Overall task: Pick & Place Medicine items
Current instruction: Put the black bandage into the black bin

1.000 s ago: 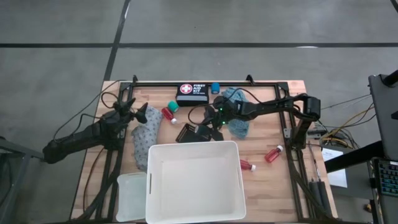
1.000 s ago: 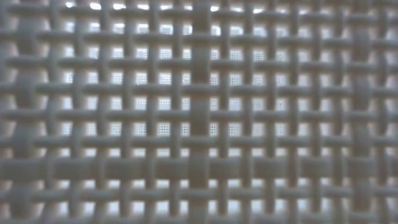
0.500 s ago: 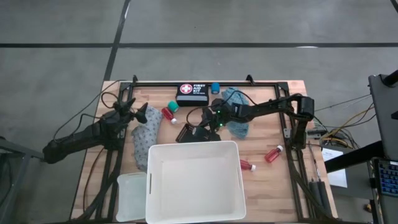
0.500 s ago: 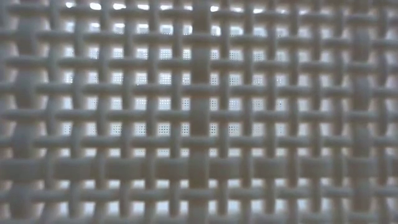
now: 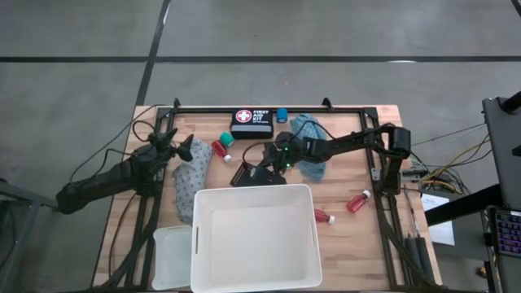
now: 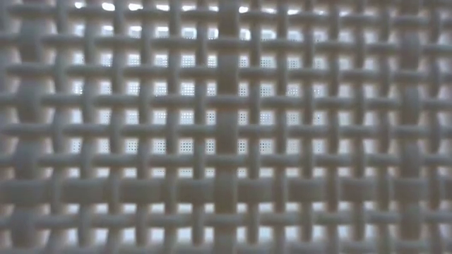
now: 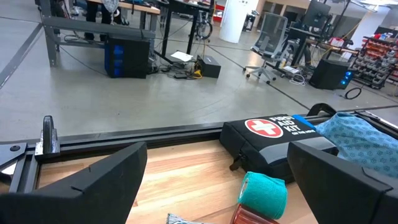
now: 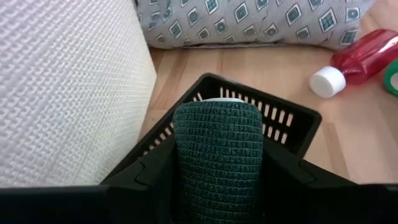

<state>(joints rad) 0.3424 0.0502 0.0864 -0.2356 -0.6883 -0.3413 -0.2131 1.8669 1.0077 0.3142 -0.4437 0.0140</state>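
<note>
My right gripper (image 5: 267, 167) reaches from the table's right to the middle and is shut on a dark green roll (image 8: 217, 149), over the black mesh tray (image 8: 292, 121) that stands beside the big white tub (image 5: 255, 236). My left gripper (image 5: 181, 150) waits open at the table's left, above the grey patterned cloth (image 5: 191, 183). A red bottle (image 5: 220, 150) and a green bandage roll lie on the wood near it. The teal cloth (image 5: 308, 146) and a blue tub (image 5: 282, 115) lie toward the far side. Two more red bottles (image 5: 358, 201) lie at the right. My right gripper pinches the dark green roll by its wrapped sides (image 8: 186, 168), one finger (image 8: 146, 183) on each side. The roll lies lengthwise along the fingers, its pale core end (image 8: 224, 99) pointing away from the wrist. Whether it touches the tray below, I cannot tell.
A black first aid kit (image 5: 255, 123) lies at the far edge. A small clear container (image 5: 172, 256) stands left of the white tub. The tub's woven wall (image 6: 226, 127) fills the low view. Bare wood lies at the table's right, around the red bottles.
My right gripper, shut on the roll, has moved a little lower, over the black tray. My left arm has kept still.
</note>
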